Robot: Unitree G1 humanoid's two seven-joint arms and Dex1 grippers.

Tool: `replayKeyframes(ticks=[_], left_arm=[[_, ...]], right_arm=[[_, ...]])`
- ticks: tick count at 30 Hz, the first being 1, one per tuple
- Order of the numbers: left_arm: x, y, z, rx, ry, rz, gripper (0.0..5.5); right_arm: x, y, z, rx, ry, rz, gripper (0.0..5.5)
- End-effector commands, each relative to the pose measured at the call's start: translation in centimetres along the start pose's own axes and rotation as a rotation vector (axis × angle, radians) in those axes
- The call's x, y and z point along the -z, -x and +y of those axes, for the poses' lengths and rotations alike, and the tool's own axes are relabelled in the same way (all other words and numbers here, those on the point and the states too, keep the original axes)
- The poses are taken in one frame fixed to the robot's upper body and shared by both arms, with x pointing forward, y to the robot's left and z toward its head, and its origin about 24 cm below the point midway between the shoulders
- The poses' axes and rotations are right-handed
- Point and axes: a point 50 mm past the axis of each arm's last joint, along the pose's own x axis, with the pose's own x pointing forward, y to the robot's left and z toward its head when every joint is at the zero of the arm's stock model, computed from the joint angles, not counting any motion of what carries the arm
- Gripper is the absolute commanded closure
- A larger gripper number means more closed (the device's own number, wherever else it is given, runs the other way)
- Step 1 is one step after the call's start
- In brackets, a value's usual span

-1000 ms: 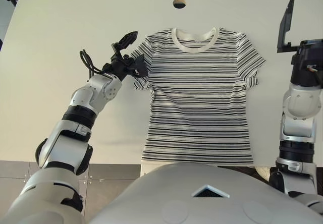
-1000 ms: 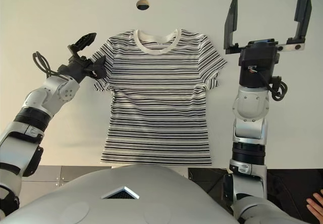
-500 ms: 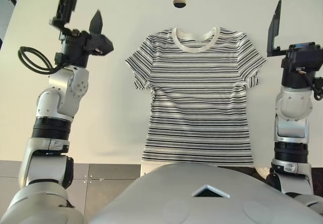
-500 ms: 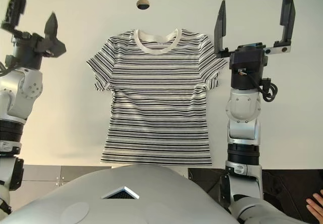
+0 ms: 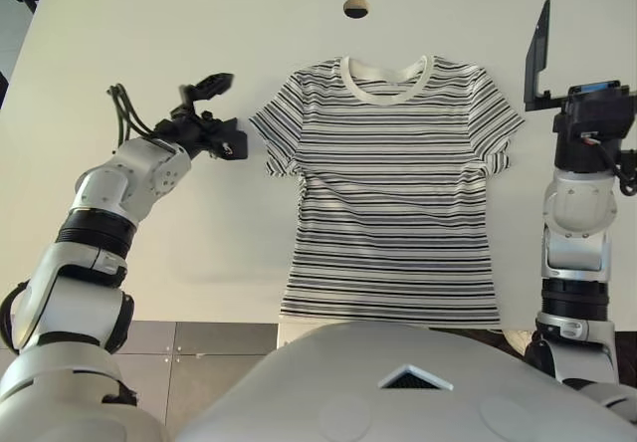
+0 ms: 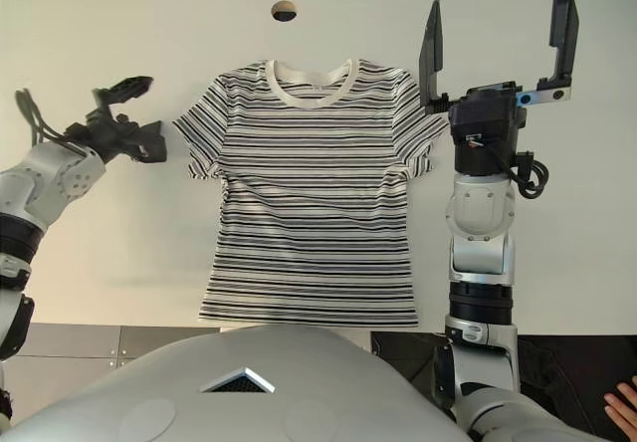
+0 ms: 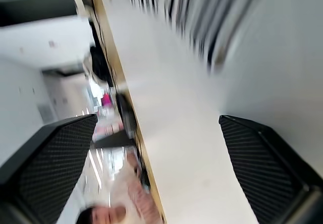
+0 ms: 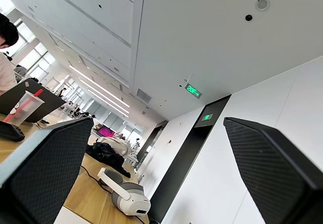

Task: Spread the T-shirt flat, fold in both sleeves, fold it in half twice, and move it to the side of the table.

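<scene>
Wide open, the left claw (image 5: 221, 116) swings back down beside the sleeve (image 5: 275, 128) of the flat T-shirt (image 5: 393, 193) at centre left, ready to fold; the right claw (image 6: 495, 39) waits wide, upper right.

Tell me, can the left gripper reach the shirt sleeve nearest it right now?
Probably yes. The left gripper is open, just beside the T-shirt's left sleeve, with bare table between them and nothing in the way.

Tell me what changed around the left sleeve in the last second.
The left claw left the T-shirt's left sleeve, swung up high, then came back down; it is now open beside that sleeve, not touching. The sleeve lies about where it was. The right claw stayed raised and open; the rest of the shirt stayed flat.
</scene>
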Motion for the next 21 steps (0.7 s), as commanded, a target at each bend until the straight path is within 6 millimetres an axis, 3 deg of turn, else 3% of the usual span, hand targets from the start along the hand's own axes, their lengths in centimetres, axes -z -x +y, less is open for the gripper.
replayKeyframes(ticks=[1,5,9,21], left_arm=[[-2.7,-0.4,-2.7,0.14,0.004,-0.12,0.96],[-3.2,-1.1,-2.4,0.125,0.001,-0.139,0.96],[-2.5,-1.5,-2.3,0.1,-0.001,-0.081,0.96],[-1.9,-2.2,-3.0,0.108,-0.034,-0.015,2.79]], right_arm=[[-0.1,0.0,0.2,-0.009,0.006,-0.001,0.72],[-0.1,0.1,0.1,-0.005,0.003,0.002,0.72],[0.0,0.3,0.1,-0.002,0.005,0.006,0.72],[0.2,0.6,-0.1,0.0,0.011,0.016,0.77]])
